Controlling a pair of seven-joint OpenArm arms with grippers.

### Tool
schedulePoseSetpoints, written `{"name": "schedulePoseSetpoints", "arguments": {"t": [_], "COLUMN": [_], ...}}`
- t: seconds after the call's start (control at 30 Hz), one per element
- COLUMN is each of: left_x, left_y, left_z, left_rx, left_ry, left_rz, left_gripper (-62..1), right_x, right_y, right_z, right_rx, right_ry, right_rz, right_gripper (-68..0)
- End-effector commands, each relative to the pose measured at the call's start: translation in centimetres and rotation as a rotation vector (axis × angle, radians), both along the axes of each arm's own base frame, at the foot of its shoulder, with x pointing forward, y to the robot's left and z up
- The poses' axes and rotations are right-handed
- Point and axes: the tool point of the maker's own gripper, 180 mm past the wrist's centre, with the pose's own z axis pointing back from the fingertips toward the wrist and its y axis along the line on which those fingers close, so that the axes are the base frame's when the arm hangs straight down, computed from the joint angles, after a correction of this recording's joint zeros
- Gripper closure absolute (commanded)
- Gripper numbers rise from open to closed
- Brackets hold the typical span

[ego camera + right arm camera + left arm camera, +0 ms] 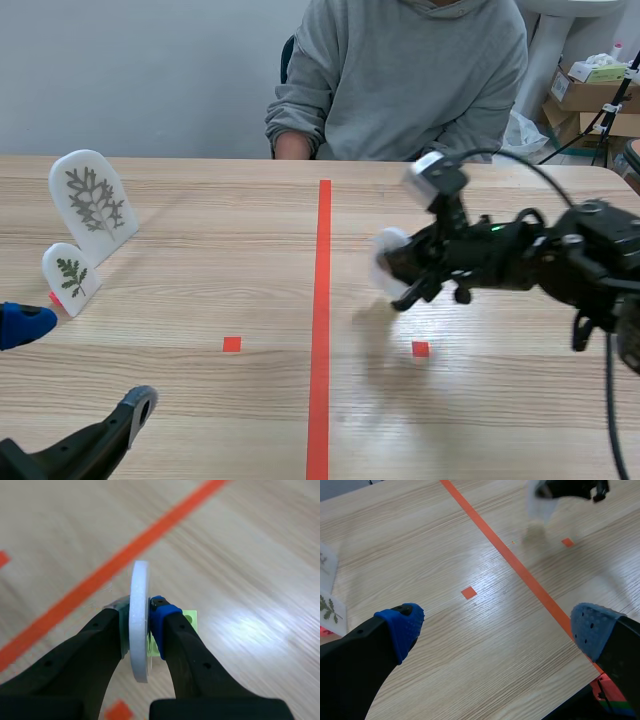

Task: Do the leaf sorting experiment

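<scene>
Two white leaf plaques stand at the table's left: a large one point(93, 203) and a small one point(70, 277) in front of it. My right gripper point(397, 270) hangs above the table, right of the orange-red line, shut on a third white plaque point(386, 262). In the right wrist view that plaque point(140, 620) is edge-on, pressed between the fingers point(172, 630), so its face is hidden. My left gripper point(85, 365) is raised at the near left, open, holding nothing. Its wrist view shows the pads point(402, 627) wide apart over bare wood, with the small plaque point(330, 611) off to one side.
A person in a grey hoodie point(400, 75) sits across the table. Cardboard boxes point(590, 95) stand off the table's far right. A long orange-red tape line point(322, 320) runs down the middle, with small squares point(232, 344) on either side.
</scene>
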Motion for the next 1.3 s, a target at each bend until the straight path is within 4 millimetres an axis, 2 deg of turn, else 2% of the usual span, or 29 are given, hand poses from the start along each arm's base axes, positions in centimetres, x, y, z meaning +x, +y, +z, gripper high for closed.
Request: {"name": "schedulePoseSetpoints", "arguments": {"t": [0.0, 0.13, 0.2, 0.27, 0.33, 0.7, 0.83, 1.0, 1.27], "left_x": [0.3, 0.5, 0.5, 0.5, 0.5, 0.5, 0.5, 0.5, 0.5], "left_y": [-0.3, -0.3, -0.3, -0.3, -0.3, -0.3, -0.3, -0.3, -0.3], "left_z": [0.7, 0.9, 0.9, 0.9, 0.9, 0.9, 0.9, 0.9, 0.8], "left_rx": [-0.022, -0.021, -0.022, -0.021, -0.021, -0.021, -0.021, -0.021, -0.019], "left_ry": [-0.025, -0.034, -0.034, -0.034, -0.034, -0.034, -0.034, -0.033, -0.030], "left_rz": [-0.001, -0.001, -0.001, -0.001, -0.001, -0.001, -0.001, -0.001, -0.001], "left_gripper": [-62.3, -62.3, -62.3, -62.3, -62.3, -62.3, -62.3, -62.3, -62.3], "right_x": [1.3, 3.0, 3.4, 3.8, 4.0, 6.1, 6.5, 6.1, 4.4], "right_y": [-2.7, -9.9, -13.0, -15.1, -16.4, -20.8, -21.7, -23.2, -23.3], "right_z": [1.7, 3.1, 3.5, 3.8, 4.1, 2.8, 2.1, 0.7, -1.4], "right_rx": [0.023, 0.040, 0.013, -0.012, -0.037, -0.084, -0.101, -0.117, -0.137], "right_ry": [-0.044, -0.084, -0.086, -0.092, -0.103, -0.094, -0.084, -0.055, 0.006], "right_rz": [-0.078, -0.334, -0.438, -0.511, -0.552, -0.681, -0.704, -0.776, -0.778], "right_gripper": [-1.8, -1.7, -1.7, -1.7, -1.7, -1.7, -1.7, -1.7, -1.7]}}
